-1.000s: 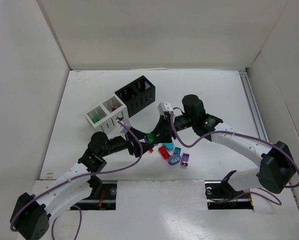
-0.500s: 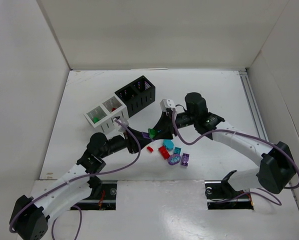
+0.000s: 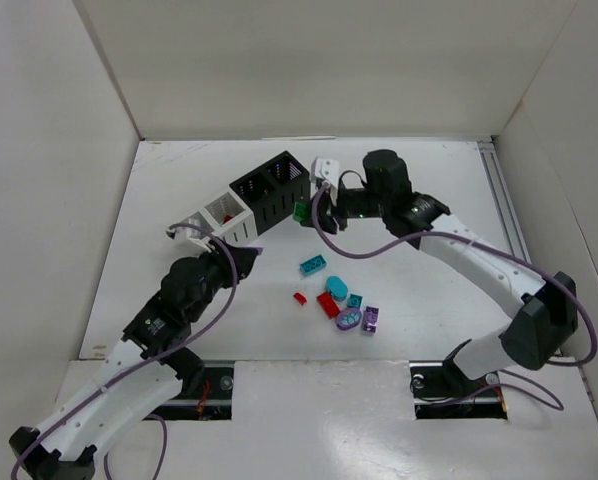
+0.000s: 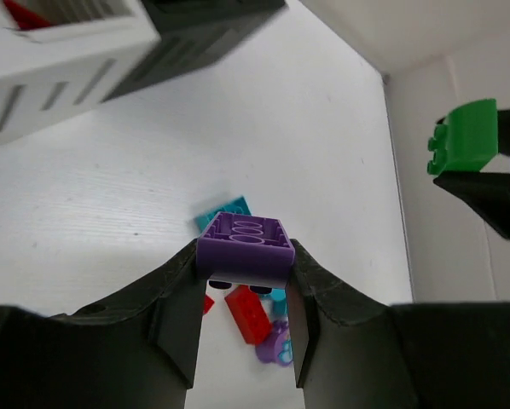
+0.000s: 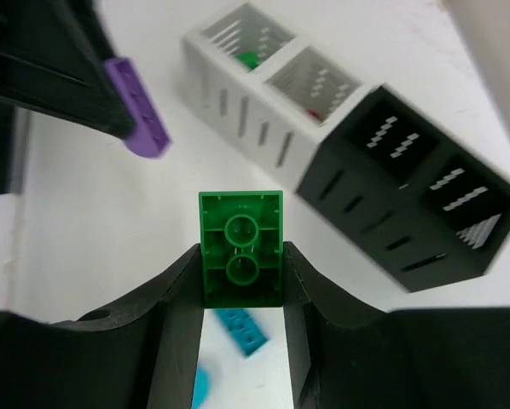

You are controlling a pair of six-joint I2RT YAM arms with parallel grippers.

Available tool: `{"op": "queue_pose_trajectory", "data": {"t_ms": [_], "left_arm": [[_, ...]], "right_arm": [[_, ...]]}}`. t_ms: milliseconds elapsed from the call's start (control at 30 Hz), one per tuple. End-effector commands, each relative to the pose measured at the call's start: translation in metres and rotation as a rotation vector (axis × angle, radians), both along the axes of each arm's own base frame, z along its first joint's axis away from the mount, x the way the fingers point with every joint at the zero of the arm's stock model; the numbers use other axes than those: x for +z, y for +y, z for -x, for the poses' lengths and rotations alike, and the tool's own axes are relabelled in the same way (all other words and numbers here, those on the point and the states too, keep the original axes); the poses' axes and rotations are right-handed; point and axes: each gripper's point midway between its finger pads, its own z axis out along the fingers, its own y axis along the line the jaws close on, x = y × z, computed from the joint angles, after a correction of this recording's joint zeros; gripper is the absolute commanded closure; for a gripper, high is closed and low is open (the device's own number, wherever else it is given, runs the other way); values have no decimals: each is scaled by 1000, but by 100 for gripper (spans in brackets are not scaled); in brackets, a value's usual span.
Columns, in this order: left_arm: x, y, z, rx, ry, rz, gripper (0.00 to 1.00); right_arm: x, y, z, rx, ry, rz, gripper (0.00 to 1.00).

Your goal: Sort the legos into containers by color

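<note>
My left gripper (image 3: 249, 252) is shut on a purple brick (image 4: 245, 249), held above the table in front of the white container (image 3: 241, 228). My right gripper (image 3: 301, 213) is shut on a green brick (image 5: 241, 247), held in the air just right of the black container (image 3: 272, 190). The white container (image 5: 263, 85) holds a green piece (image 5: 246, 60) in one compartment and a red piece (image 5: 313, 112) in the other. Loose legos lie mid-table: a teal brick (image 3: 312, 264), red brick (image 3: 327, 305), small red piece (image 3: 300, 298), teal oval (image 3: 336, 290), lavender oval (image 3: 348, 320) and purple brick (image 3: 371, 319).
The two containers stand joined in a diagonal row at the back left. White walls close in the table on the left, back and right. A rail (image 3: 507, 215) runs along the right edge.
Both grippers pulled their joined bricks apart in the air. The left arm drew back left with the purple brick. The right arm moved up beside the black container with the green brick. The teal brick now shows.
</note>
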Motion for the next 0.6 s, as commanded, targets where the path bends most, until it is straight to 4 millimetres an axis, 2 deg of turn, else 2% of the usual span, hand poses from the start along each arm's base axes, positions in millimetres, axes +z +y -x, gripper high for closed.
{"op": "queue_pose_trajectory", "data": {"t_ms": [0,33,100,133,167,200,233,267,300,367,400,500,567], "left_arm": [[-15,65,-1,400,199,-12,100],[-17,65,-1,411,222,-9,100],[-30,68,0,456,287,-22,100],[-35,68,0,459,304,-42,100],[-29,68,-1,463,307,-31,100],[-38,78,3,513,338,-74,100],[-36,82,4,545,345,-58,100],[-35,86,4,565,353,-67,100],[-39,90,7,583,364,-76,100],[-40,90,11,575,376,-80,100],[-44,90,13,567,383,-79,100],[-42,81,14,499,355,-53,100],[-32,76,14,460,322,-22,100]], "right_arm": [[9,10,-41,-125,-118,94,92],[12,23,-42,-115,-129,92,92],[20,52,-61,-118,-173,93,92],[19,67,-57,-100,-174,100,92],[21,86,-70,-103,-188,94,92],[20,97,-74,-90,-195,99,92],[20,104,-82,-91,-197,97,92],[46,122,-80,-73,-233,54,92],[21,135,-93,-69,-206,85,92],[16,157,-90,-27,-201,93,92],[18,177,-90,4,-228,76,92],[13,203,-82,58,-249,46,92],[-2,217,-80,74,-247,48,92]]}}
